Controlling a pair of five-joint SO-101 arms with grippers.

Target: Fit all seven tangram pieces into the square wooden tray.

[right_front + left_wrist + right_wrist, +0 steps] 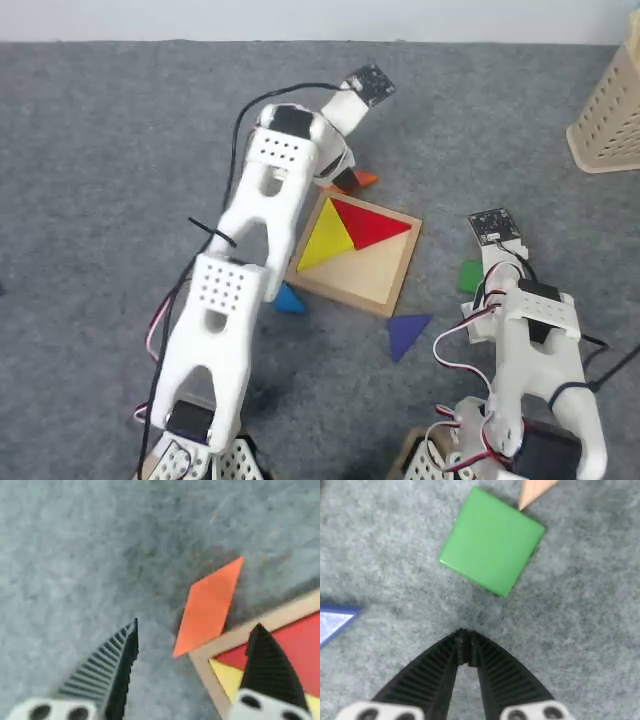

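Progress is early, by my reading: the tray (378, 275) holds two of the seven pieces. The red triangle (372, 225) and the yellow triangle (325, 243) lie side by side in its far part, and the near part of its floor is bare wood.

Five loose pieces lie on the counter (120, 150) around the tray:
- The orange piece (210, 605) lies flat just outside the tray's far corner; whether it touches the rim I cannot tell.
- The blue piece (290, 300) sits beside the tray's left corner, partly under my left arm.
- The purple triangle (407, 333) lies just off the tray's near corner.
- The green square (492, 540) lies just off the tray's right corner, with a light orange piece at its far side.

My left hand (196, 626) hangs over the tray's far corner, spread wide and gripping nothing. One finger is above bare counter and the other above the tray's corner, with the orange piece ahead between them. My right hand (465, 632) is pinched closed on nothing, and the green square lies between it and the tray.

I judge the orange piece to be the one being gone for now. By the task's count five placements are left, none yet begun. The bare wood has to take all of them, so each piece will need turning to match the triangles' edges
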